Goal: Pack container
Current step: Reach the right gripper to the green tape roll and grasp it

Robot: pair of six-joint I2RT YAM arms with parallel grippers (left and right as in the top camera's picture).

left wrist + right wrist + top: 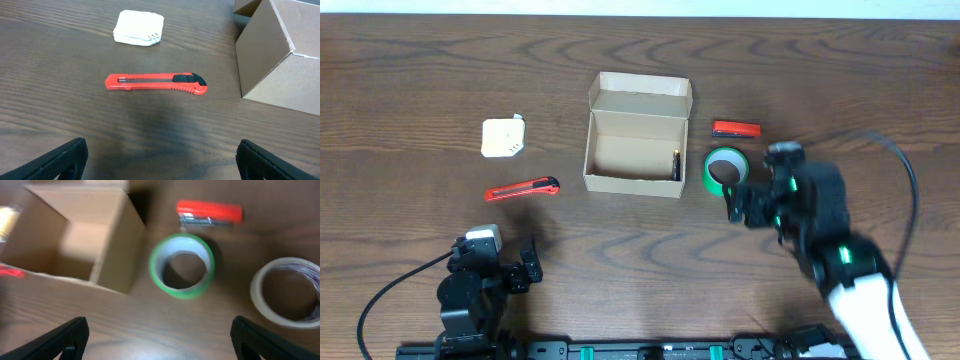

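The container (638, 140) is a tan cardboard box standing open in the middle of the table, its lid flap up at the back and a small dark item (676, 165) inside by the right wall. In the right wrist view the container (75, 240) is at the upper left. My right gripper (756, 182) hangs open just right of a green tape roll (724, 170). Ahead of the open right gripper (160, 340) lies the green tape roll (182, 266), untouched. My left gripper (505, 252) is open near the front edge. The left gripper (160, 160) holds nothing.
A red utility knife (155, 83) lies in front of the left gripper, a white block (138, 28) beyond it. A red stapler-like item (210, 212) lies behind the green roll. A clear tape roll (290, 292) sits to its right, hidden under the right arm from overhead.
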